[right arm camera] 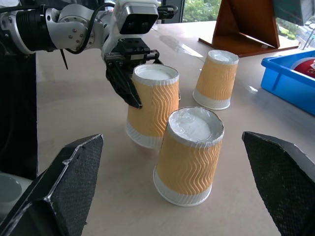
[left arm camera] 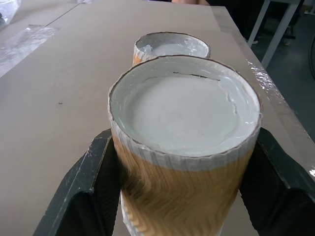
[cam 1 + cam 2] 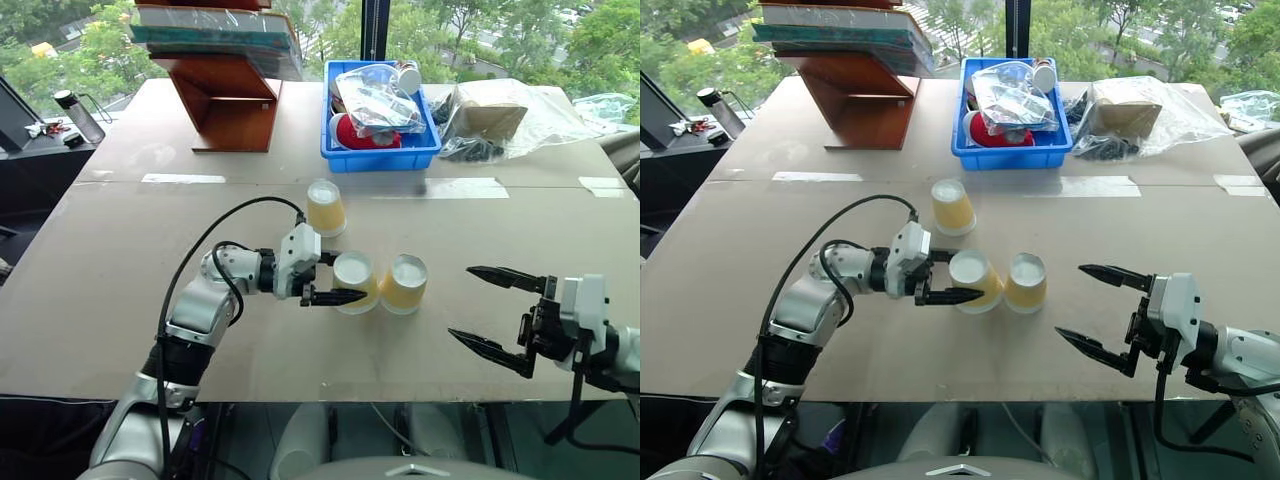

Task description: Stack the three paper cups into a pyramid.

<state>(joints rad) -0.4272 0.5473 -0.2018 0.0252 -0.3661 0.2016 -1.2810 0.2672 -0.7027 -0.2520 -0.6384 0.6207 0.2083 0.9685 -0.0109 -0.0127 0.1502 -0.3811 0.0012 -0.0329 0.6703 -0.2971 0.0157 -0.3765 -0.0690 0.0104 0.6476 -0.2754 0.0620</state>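
Observation:
Three paper cups with yellow-tan sides stand upside down on the brown table (image 3: 120, 300), white bases up. One cup (image 3: 325, 208) stands farther back by itself. The middle cup (image 3: 356, 282) is clasped by my left gripper (image 3: 345, 277), shut on its sides; in the left wrist view the black fingers (image 2: 83, 191) press both sides of this cup (image 2: 184, 147). It leans slightly, close beside the third cup (image 3: 404, 284). My right gripper (image 3: 459, 302) hangs open to the right of that third cup (image 1: 189, 157), with nothing between its fingers.
A blue bin (image 3: 380, 155) of clutter sits at the back centre. A wooden stand (image 3: 230, 105) with books is at the back left, and a plastic bag (image 3: 505, 120) at the back right. A bottle (image 3: 80, 115) stands on a side surface beyond the table's left edge.

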